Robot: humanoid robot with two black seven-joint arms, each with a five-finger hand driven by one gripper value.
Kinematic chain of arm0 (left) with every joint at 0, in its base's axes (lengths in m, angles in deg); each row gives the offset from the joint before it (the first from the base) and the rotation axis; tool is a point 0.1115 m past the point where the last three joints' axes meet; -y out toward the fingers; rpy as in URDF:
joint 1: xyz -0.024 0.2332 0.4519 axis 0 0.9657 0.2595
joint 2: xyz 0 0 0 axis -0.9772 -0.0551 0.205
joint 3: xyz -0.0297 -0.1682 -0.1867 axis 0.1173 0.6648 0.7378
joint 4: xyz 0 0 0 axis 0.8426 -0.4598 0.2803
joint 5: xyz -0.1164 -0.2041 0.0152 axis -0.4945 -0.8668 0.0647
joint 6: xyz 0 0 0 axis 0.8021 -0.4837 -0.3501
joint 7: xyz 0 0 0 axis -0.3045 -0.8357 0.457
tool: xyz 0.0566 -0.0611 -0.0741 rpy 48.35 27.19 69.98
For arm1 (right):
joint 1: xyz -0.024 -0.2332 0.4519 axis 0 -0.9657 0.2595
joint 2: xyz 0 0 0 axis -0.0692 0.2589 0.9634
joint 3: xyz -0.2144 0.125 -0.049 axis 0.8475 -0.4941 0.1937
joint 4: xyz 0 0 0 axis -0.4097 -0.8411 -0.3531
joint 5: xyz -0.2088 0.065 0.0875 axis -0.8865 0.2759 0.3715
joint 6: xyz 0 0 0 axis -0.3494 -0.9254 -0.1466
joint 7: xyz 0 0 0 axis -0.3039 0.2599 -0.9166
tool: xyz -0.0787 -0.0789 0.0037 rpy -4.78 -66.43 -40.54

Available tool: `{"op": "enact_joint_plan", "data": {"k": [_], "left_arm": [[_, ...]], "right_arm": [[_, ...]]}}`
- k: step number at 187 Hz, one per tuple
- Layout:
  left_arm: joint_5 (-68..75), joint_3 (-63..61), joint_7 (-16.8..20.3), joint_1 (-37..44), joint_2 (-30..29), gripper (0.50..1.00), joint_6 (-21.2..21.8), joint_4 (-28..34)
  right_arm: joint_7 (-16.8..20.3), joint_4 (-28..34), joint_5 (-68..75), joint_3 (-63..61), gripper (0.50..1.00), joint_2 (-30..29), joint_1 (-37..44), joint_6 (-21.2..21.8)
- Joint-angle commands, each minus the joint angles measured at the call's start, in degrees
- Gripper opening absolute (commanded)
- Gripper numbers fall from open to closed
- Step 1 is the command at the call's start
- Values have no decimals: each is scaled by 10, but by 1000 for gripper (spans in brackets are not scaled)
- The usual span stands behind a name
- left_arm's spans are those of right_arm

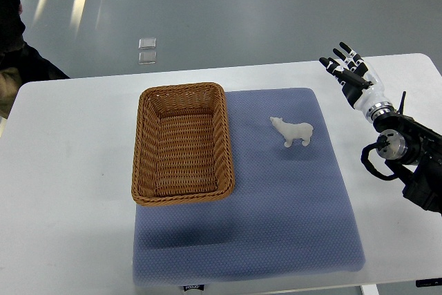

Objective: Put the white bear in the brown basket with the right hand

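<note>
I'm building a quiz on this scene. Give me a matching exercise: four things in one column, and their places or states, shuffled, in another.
Things:
1. white bear
2. brown basket
3. right robot hand
4. blue mat

Places or states:
A. empty, on the mat's left part
B. spread flat on the white table
C. standing on the mat, right of the basket
D. open, holding nothing, beyond the mat's right edge

Pairs: 1-C, 2-A, 3-D, 4-B

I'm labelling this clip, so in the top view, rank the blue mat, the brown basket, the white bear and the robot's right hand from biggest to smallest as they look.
1. Blue mat
2. Brown basket
3. Right hand and white bear: they look about alike, so I won't rank them.
</note>
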Motion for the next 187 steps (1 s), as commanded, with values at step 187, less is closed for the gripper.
{"op": "enact_joint_plan", "data": {"k": [187], "left_arm": [[-1, -1, 0, -1, 0, 1000, 0, -1]], "right_arm": [[1, -1, -7, 2, 921, 6, 7, 5]]}}
